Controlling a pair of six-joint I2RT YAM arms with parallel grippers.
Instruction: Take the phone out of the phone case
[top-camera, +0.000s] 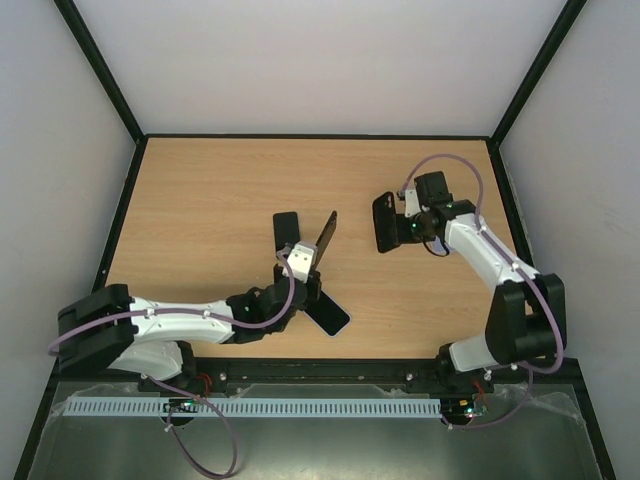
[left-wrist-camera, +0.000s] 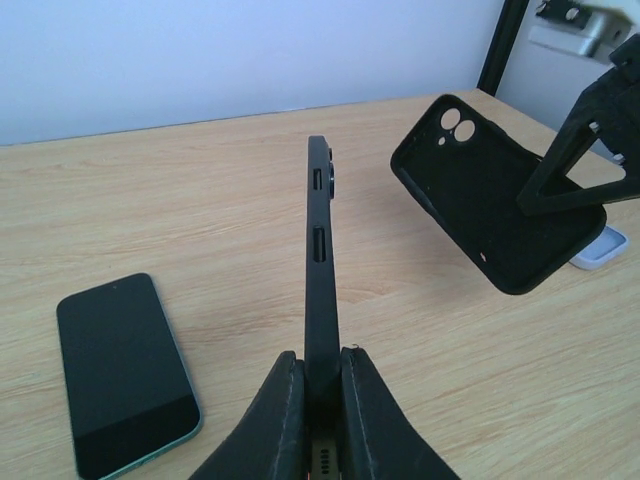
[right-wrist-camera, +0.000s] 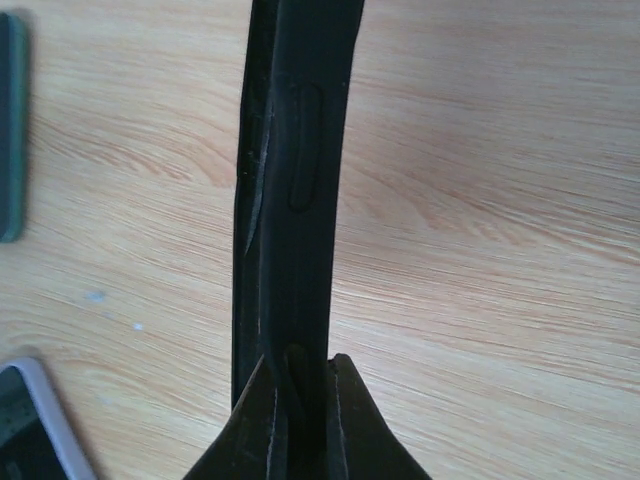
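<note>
Since the phone case (left-wrist-camera: 500, 200) pinched in the closed right gripper (right-wrist-camera: 300, 368) is seen hollow, and a bare phone (left-wrist-camera: 120, 375) lies flat on the table (left-wrist-camera: 200, 180), removal is judged done. A second case (left-wrist-camera: 321, 270) is clamped edge-on by the left gripper (left-wrist-camera: 320, 356); its contents cannot be told. The hollow is shown only by the left wrist view; the right wrist view gives edges alone.

teal phone (right-wrist-camera: 8, 130) cut by left edge, case (right-wrist-camera: 300, 150) top cropped
</note>
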